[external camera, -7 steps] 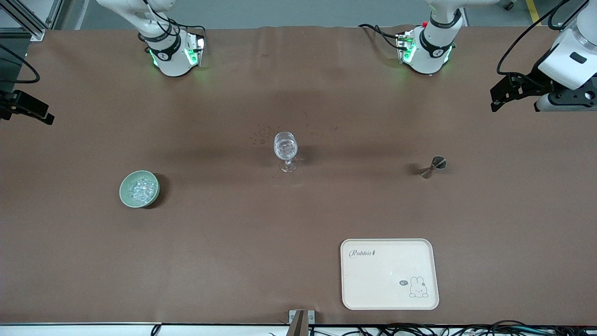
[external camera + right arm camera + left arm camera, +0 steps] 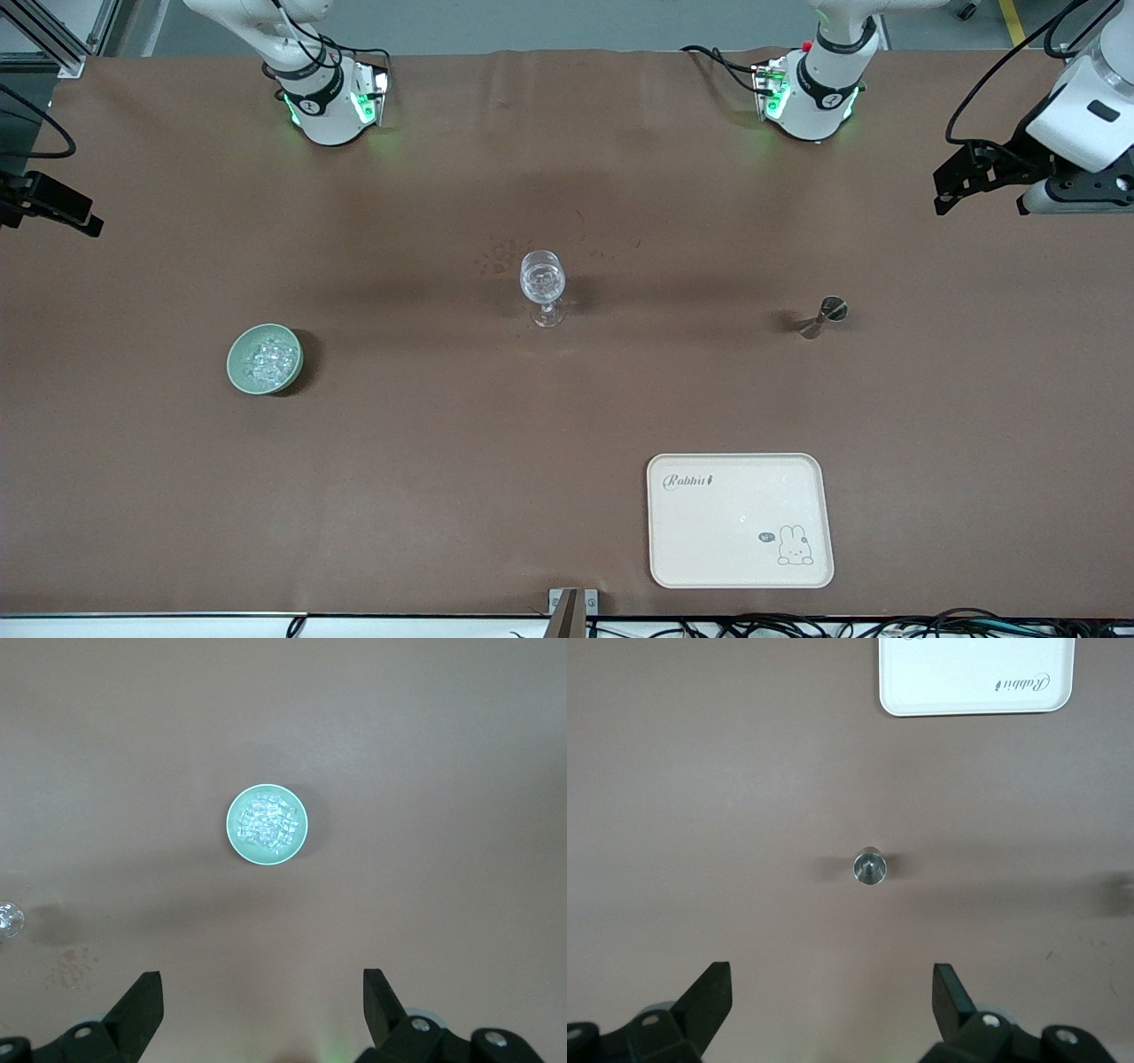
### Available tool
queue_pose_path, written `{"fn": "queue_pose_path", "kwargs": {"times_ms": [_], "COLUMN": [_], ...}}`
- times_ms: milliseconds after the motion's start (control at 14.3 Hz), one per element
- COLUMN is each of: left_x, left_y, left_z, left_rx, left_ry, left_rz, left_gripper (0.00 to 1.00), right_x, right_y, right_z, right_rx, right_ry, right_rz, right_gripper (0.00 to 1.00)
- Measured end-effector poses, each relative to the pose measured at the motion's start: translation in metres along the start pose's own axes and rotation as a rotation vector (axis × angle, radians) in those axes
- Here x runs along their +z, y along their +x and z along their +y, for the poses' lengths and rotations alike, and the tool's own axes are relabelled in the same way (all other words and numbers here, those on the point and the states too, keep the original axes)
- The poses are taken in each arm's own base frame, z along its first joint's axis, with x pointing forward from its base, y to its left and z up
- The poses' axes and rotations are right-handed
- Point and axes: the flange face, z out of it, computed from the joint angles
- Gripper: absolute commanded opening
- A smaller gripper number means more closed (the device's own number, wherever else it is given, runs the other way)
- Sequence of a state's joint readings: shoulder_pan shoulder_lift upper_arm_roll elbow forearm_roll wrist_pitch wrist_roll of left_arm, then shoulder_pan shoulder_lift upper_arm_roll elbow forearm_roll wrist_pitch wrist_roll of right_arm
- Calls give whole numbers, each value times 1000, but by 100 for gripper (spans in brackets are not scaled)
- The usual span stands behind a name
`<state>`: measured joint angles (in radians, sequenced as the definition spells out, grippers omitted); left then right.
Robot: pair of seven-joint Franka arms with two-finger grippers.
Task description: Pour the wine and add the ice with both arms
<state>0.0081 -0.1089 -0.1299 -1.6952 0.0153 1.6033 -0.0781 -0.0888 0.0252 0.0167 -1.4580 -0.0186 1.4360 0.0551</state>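
I see my left gripper spread wide and holding nothing, up over bare table at the left arm's end; a small metal cup stands on the table straight under its camera. My right gripper is likewise wide open and empty, high at the right arm's end. The ice sits heaped in the green bowl, on the table and well below that claw. The glass stands mid-table; the tray lies nearer the camera.
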Motion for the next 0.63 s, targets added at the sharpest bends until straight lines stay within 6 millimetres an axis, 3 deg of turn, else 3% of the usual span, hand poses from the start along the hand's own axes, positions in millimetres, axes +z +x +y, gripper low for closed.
{"fn": "queue_pose_path", "kwargs": {"times_ms": [140,279,419,558,628], "left_x": [12,24,44,68,82], "left_y": [10,18,28,40,45], "left_z": [0,-2,-13,-40,-57], "left_rx": [0,-5,-47,-145,-205], "left_ry": [-3,-5,-6,-8,-9], "left_rz": [-20,-42,-78,-120,-145], "left_gripper": [100,100,100,89,89], "right_x": [4,25,68,121,149], "right_y": [0,6,20,32,37], "right_z": [0,-1,-3,-5,-6], "right_rx": [0,-2,-5,-12,-14], "right_ry": [0,-1,0,1,1], "right_rz": [-9,-22,-13,-8,-7], "right_gripper": [100,100,100,100,100]}}
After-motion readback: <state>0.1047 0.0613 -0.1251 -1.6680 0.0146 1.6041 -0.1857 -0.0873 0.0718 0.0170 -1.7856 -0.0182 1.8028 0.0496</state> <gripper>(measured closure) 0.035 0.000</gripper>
